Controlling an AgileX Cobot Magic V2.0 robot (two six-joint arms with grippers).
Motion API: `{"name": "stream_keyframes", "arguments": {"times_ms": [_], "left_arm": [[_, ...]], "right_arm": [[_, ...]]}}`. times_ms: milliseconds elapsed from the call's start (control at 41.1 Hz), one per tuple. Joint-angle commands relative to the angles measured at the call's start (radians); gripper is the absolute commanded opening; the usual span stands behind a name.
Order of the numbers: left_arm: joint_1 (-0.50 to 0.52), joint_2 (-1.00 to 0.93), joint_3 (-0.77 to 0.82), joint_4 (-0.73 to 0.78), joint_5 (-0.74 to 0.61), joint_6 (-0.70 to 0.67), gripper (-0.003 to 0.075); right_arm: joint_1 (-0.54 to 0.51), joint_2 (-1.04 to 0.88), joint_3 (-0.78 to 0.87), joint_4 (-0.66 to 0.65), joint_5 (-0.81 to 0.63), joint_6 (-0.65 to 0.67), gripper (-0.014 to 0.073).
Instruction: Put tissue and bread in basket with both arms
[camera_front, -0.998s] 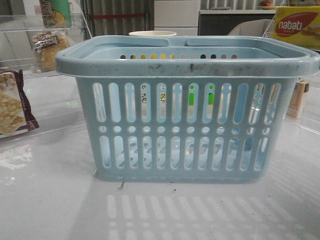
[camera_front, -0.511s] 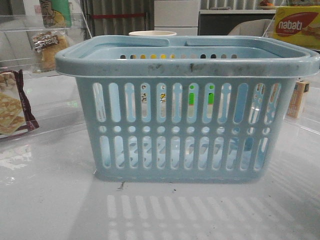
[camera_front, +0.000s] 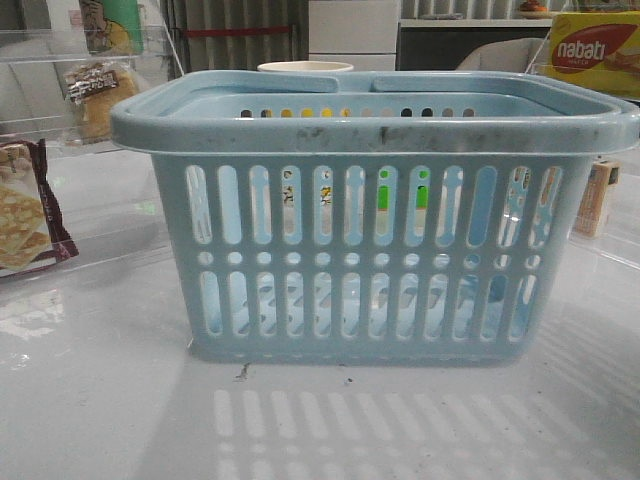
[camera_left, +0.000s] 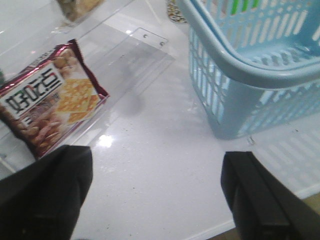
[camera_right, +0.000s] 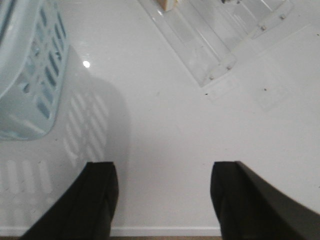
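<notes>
The light blue basket (camera_front: 370, 210) stands in the middle of the white table, close to the front camera; it also shows in the left wrist view (camera_left: 250, 65) and the right wrist view (camera_right: 25, 65). The bread (camera_front: 95, 95), golden-brown in a clear wrapper with a dark label, lies on a clear shelf at the far left; its edge shows in the left wrist view (camera_left: 75, 6). The tissue is out of view. My left gripper (camera_left: 157, 175) is open and empty above bare table left of the basket. My right gripper (camera_right: 164, 195) is open and empty, right of the basket.
A maroon-edged cracker packet (camera_front: 25, 215) lies on a clear tray at the left, also in the left wrist view (camera_left: 50, 100). A yellow Nabati box (camera_front: 595, 50) and a small carton (camera_front: 598, 198) stand at the right. A clear acrylic stand (camera_right: 215, 40) lies right of the basket.
</notes>
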Motion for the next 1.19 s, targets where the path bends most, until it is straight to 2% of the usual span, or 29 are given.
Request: {"name": "stream_keyframes", "arguments": {"times_ms": [0,146,292,633,1023,1071,1169], "left_arm": [[-0.061,0.018,-0.038,0.011,-0.078,0.003,0.0580],[-0.088,0.018,-0.038,0.011,-0.081,0.003,0.0580],[-0.088,0.018,-0.038,0.011,-0.081,0.003,0.0580],[-0.088,0.018,-0.038,0.011,-0.081,0.003,0.0580],[-0.088,0.018,-0.038,0.011,-0.081,0.003,0.0580],[-0.088,0.018,-0.038,0.011,-0.081,0.003,0.0580],[-0.088,0.018,-0.038,0.011,-0.081,0.003,0.0580]], "right_arm": [[-0.058,0.080,-0.070,-0.021,-0.103,0.012,0.0519],[-0.154,0.225,-0.188,-0.020,-0.105,0.012,0.0519],[-0.202,0.371,-0.324,-0.005,-0.109,0.012,0.0519],[-0.200,0.730,-0.632,0.016,-0.116,0.007,0.0519],[-0.200,0.985,-0.798,0.046,-0.209,0.007,0.0515],[-0.200,0.997,-0.800,0.049,-0.218,0.007,0.0488],[-0.198,1.002,-0.800,0.051,-0.219,0.007,0.0326]]}}
